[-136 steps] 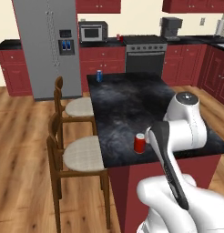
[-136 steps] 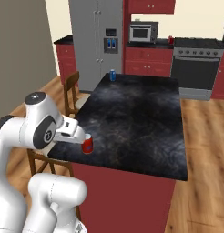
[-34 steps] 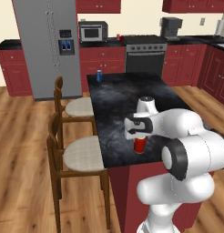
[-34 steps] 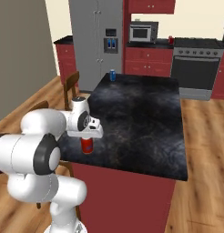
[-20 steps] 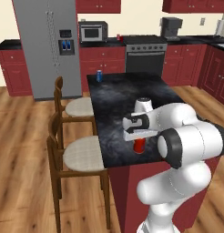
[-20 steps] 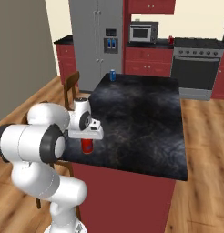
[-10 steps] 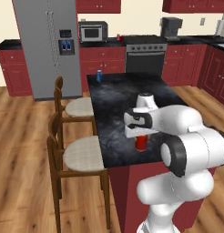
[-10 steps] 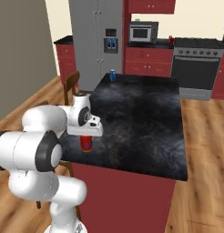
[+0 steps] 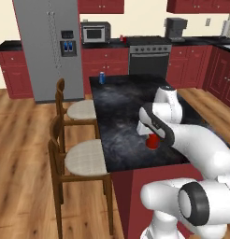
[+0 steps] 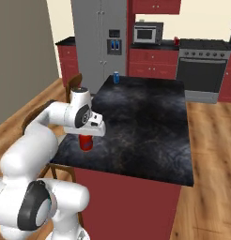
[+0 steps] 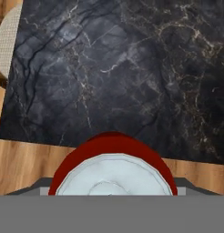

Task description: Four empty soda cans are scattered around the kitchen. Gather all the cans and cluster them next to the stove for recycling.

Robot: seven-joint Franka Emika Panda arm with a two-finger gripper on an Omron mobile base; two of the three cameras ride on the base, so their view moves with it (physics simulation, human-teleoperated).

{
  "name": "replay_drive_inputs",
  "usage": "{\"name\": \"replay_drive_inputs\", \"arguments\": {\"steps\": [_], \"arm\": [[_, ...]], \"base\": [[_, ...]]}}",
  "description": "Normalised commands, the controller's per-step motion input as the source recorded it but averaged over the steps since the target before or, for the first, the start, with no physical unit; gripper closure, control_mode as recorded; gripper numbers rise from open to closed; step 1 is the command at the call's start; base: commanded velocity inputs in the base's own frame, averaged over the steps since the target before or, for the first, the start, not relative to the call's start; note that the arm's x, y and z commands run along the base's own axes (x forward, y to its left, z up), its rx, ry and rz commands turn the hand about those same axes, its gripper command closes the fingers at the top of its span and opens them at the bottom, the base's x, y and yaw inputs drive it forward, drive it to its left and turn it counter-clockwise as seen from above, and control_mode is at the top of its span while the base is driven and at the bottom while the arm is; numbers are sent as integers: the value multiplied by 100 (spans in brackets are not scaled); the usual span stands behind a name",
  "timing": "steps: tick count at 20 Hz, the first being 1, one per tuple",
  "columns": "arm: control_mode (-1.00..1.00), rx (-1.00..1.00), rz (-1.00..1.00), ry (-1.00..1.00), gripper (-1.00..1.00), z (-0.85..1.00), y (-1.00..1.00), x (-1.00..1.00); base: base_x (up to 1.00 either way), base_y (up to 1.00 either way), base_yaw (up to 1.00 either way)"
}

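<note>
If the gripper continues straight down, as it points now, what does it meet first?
Most likely the island counter, directly under the red soda can held in the gripper; how much gap remains is unclear.

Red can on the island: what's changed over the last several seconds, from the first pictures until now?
The arm swung down over the island and brought the gripper onto the red can, its jaws around the can's top; the can is now lifted off the counter. The red can stays near the island's front edge, the blue can at the far end. The base hasn't moved.
</note>
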Motion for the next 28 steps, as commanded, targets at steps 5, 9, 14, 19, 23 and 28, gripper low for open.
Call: {"name": "replay_drive_inputs", "arguments": {"steps": [5, 9, 14, 19, 23, 28], "arm": [[-100, 3, 0, -7, 100, 74, 0, -53], [-100, 0, 0, -3, 100, 58, 0, -49], [-100, 0, 0, 0, 100, 38, 0, -45], [-100, 0, 0, 0, 100, 15, 0, -25], [-100, 0, 0, 0, 100, 8, 0, -27], [-100, 0, 0, 0, 100, 0, 0, -22]], "base": [[0, 0, 0], [0, 0, 0], [0, 0, 0], [0, 0, 0], [0, 0, 0], [0, 0, 0]]}}
